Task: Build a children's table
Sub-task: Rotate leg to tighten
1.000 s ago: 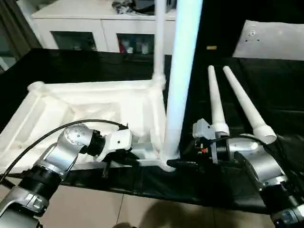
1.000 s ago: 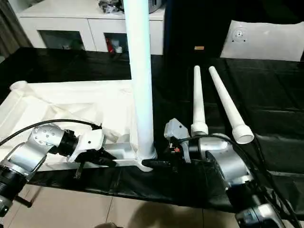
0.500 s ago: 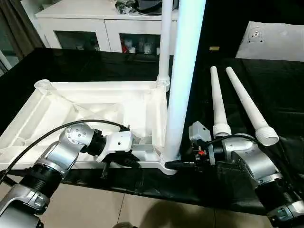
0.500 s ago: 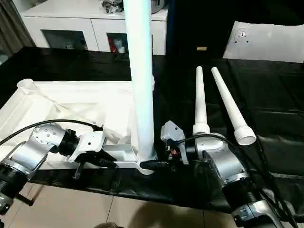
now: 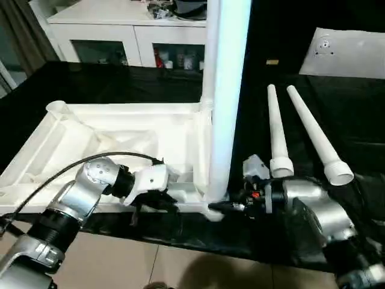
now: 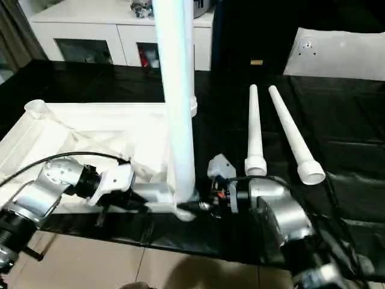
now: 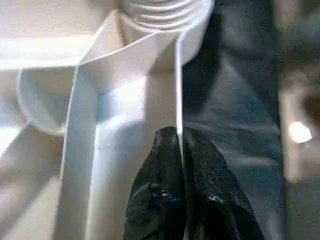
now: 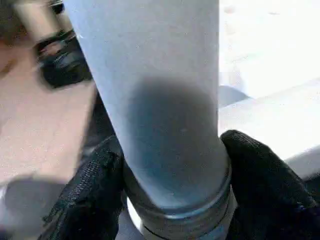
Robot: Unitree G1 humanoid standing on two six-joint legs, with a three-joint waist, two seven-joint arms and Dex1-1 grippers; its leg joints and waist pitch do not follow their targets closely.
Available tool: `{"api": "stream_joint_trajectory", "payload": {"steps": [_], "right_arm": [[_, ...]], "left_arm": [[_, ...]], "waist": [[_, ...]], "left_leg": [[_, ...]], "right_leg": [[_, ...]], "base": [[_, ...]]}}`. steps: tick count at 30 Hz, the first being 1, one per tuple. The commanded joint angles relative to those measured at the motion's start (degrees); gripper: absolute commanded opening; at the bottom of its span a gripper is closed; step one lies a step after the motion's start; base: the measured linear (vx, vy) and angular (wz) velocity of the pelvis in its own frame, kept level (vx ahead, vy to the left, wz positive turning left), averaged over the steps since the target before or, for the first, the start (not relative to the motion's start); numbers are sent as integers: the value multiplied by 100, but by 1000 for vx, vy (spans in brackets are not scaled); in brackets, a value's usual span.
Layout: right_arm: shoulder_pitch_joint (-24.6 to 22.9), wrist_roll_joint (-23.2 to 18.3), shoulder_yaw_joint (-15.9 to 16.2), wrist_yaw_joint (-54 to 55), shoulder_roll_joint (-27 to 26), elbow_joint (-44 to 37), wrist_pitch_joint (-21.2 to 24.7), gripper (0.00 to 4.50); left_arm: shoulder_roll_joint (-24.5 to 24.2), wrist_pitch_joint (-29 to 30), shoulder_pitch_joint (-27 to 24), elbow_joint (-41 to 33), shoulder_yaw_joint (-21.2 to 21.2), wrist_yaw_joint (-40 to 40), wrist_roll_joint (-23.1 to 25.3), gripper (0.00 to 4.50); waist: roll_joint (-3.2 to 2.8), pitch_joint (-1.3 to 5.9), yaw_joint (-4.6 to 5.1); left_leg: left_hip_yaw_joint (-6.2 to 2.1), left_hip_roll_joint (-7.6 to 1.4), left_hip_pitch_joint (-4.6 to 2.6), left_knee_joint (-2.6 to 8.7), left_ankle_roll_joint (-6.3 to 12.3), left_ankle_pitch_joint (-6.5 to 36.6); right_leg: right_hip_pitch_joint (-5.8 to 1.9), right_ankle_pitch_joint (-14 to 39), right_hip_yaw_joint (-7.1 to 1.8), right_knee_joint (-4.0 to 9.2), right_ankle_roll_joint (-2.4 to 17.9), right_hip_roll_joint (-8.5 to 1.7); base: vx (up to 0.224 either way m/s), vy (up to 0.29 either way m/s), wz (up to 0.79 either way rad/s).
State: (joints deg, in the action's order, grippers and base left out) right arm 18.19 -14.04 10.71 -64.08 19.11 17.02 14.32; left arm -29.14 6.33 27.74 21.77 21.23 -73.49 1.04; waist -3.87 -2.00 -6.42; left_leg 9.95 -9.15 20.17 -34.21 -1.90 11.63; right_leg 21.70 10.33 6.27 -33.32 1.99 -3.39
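Note:
The children's table's white tabletop (image 5: 120, 129) lies ribbed side up on the black work table (image 5: 108, 81). One leg (image 5: 225, 90) stands upright in its near right corner socket. A second leg (image 5: 208, 72) stands in the far right corner, partly behind the first. Two loose legs (image 5: 277, 129) (image 5: 313, 135) lie side by side to the right. My left gripper (image 7: 181, 137) is shut on the tabletop's thin front rim wall (image 7: 177, 90). My right gripper (image 8: 172, 150) clasps the near leg's base, with fingers (image 8: 95, 175) pressed to both sides.
A white glass-door cabinet (image 5: 120, 36) stands behind the work table. A white panel (image 5: 349, 51) lies at the back right. The table's front edge runs just below both grippers, with tiled floor (image 5: 180, 265) beyond it.
My right gripper's fingers have closed in around the base of the near upright leg. The left gripper has kept its hold on the rim. The camera has shifted slightly.

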Motion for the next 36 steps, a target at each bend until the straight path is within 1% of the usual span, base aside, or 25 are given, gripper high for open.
{"api": "stream_joint_trajectory", "payload": {"steps": [1, 2, 3, 4, 5, 7, 8, 10, 11, 12, 13, 14, 15, 16, 20, 22, 24, 27, 28, 29, 30, 32, 34, 35, 36], "right_arm": [[35, -36, 60, 741, -472, -194, 66, 266], [35, 27, 54, 917, -550, -173, 42, 266], [57, 92, 3, 1238, -705, -109, 71, 266], [98, 141, -71, 1561, -868, -39, 150, 266], [197, 205, -177, 2035, -1121, 99, 216, 266], [399, 314, -394, 2900, -1615, 311, 391, 265], [455, 341, -435, 3092, -1723, 361, 440, 265], [615, 544, -397, 3536, -1913, 511, 498, 265], [766, 668, -419, 3994, -2128, 667, 570, 265], [785, 667, -402, 3985, -2158, 686, 538, 265], [791, 715, -336, 3954, -2184, 685, 434, 321], [766, 759, -288, 3916, -2172, 655, 332, 335], [748, 792, -261, 3905, -2174, 635, 272, 335], [704, 823, -248, 3871, -2177, 591, 228, 348], [549, 893, -282, 3762, -2015, 443, 62, 382], [491, 876, -302, 3656, -1877, 359, -36, 393], [468, 861, -315, 3603, -1821, 320, -66, 411], [314, 775, -371, 3118, -1422, 71, -252, 429], [218, 700, -398, 2716, -1165, -76, -339, 438], [215, 697, -398, 2701, -1155, -81, -341, 446], [192, 668, -400, 2561, -1068, -123, -352, 446], [141, 580, -348, 2133, -769, -219, -393, 446], [137, 572, -288, 1806, -498, -226, -454, 446], [142, 550, -271, 1609, -368, -220, -481, 446], [147, 538, -267, 1550, -333, -216, -486, 446]], "left_arm": [[539, 638, -6, 109, -91, 926, -22, 0], [627, 747, 8, 106, -160, 1068, -55, 0], [774, 962, 29, 86, -274, 1322, -99, 0], [912, 1147, 53, 70, -383, 1561, -135, 0], [1145, 1427, 100, 57, -568, 1971, -192, 0], [1577, 1895, 179, 3, -908, 2756, -198, 0], [1668, 1981, 197, -10, -974, 2946, -170, 0], [1905, 2131, 247, -20, -1132, 3469, -68, 0], [2123, 2290, 259, -105, -1281, 3885, -6, 0], [2161, 2330, 250, -148, -1299, 3940, 5, 0], [2209, 2419, 215, -260, -1294, 3998, 41, 0], [2208, 2442, 185, -335, -1252, 3983, 80, 0], [2200, 2457, 162, -388, -1224, 3968, 106, 0], [2179, 2463, 128, -455, -1180, 3932, 144, 0], [1891, 2278, -19, -541, -955, 3578, 205, 0], [1730, 2235, -51, -555, -914, 3425, 196, 0], [1661, 2233, -63, -568, -900, 3359, 183, 0], [1226, 1910, -156, -621, -763, 2703, 126, 0], [951, 1641, -224, -643, -636, 2256, 106, 0], [940, 1631, -226, -644, -631, 2239, 105, 0], [848, 1536, -246, -643, -582, 2087, 100, 0], [578, 1271, -293, -640, -467, 1620, 20, 0], [384, 1032, -307, -630, -380, 1242, -27, 0], [296, 919, -299, -602, -336, 1086, -20, 0], [273, 886, -294, -585, -323, 1044, -20, 0]], "waist": [[76, 211, 93], [32, 203, 111], [64, 199, 173], [43, 206, 193], [31, 203, 261], [29, 204, 420], [32, 207, 440], [38, 216, 509], [48, 229, 520], [47, 236, 529], [62, 277, 485], [62, 297, 466], [66, 317, 435], [66, 332, 431], [59, 394, 439], [38, 438, 427], [23, 418, 400], [26, 366, 367], [10, 342, 344], [10, 342, 344], [7, 325, 338], [-25, 310, 317], [-14, 317, 285], [-7, 299, 281], [-23, 280, 255]], "left_leg": [[-167, -441, -119, 437, 110, 1543], [-179, -418, -142, 428, 59, 1665], [-200, -408, -155, 439, 8, 1834], [-222, -403, -149, 445, 2, 1881], [-247, -419, -116, 472, -13, 1961], [-275, -413, -103, 467, -80, 2179], [-283, -400, -104, 461, -66, 2183], [-277, -378, -56, 457, 17, 2069], [-260, -368, -46, 443, 75, 1918], [-251, -367, -37, 438, 101, 1809], [-227, -369, 17, 421, 246, 1388], [-221, -384, 34, 416, 298, 1218], [-202, -388, 62, 393, 409, 894], [-203, -394, 100, 382, 511, 642], [-209, -369, 194, 294, 856, -51], [-198, -389, 167, 234, 1094, -364], [-199, -431, 155, 226, 1184, -415], [-191, -439, 157, 257, 1061, -19], [-193, -452, 135, 288, 893, 339], [-193, -452, 135, 288, 893, 339], [-195, -464, 111, 313, 734, 576], [-201, -463, 106, 332, 604, 754], [-202, -474, 80, 344, 491, 832], [-194, -464, 78, 352, 475, 888], [-183, -468, 31, 359, 420, 1088]], "right_leg": [[-147, 2988, -371, 570, 596, -644], [-134, 3189, -347, 592, 538, -637], [-145, 3444, -319, 647, 393, -638], [-155, 3447, -305, 649, 360, -640], [-171, 3357, -295, 642, 341, -633], [-160, 3229, -279, 632, 417, -636], [-164, 3228, -276, 645, 421, -643], [-181, 3083, -291, 632, 448, -638], [-185, 2965, -313, 617, 481, -640], [-180, 2873, -330, 612, 525, -644], [-219, 2429, -360, 565, 601, -651], [-226, 2204, -373, 535, 633, -649], [-233, 1757, -382, 477, 722, -636], [-251, 1370, -378, 417, 828, -629], [-314, 318, -349, 286, 962, -625], [-260, -227, -342, 215, 1075, -609], [-224, -282, -338, 191, 1163, -604], [-225, 293, -324, 257, 1070, -604], [-227, 757, -335, 312, 933, -610], [-227, 757, -335, 312, 933, -610], [-207, 1020, -341, 340, 874, -600], [-210, 1240, -348, 360, 806, -603], [-199, 1334, -367, 365, 763, -604], [-187, 1384, -366, 375, 778, -596], [-159, 1591, -368, 406, 789, -590]], "base": [[0, 0, 0], [0, 0, 0], [0, 0, 0], [0, 0, 0], [0, 0, 0], [0, 0, 0], [0, 0, 0], [0, 0, 0], [0, 0, 0], [0, 0, 0], [0, 0, 0], [0, 0, 0], [0, 0, 0], [0, 0, 0], [25, -14, -2], [0, 0, 0], [0, 0, 0], [0, 0, 0], [0, 0, 0], [0, 0, 0], [0, 0, 0], [0, 0, 0], [0, 0, 0], [0, 0, 0], [0, 0, 0]]}}
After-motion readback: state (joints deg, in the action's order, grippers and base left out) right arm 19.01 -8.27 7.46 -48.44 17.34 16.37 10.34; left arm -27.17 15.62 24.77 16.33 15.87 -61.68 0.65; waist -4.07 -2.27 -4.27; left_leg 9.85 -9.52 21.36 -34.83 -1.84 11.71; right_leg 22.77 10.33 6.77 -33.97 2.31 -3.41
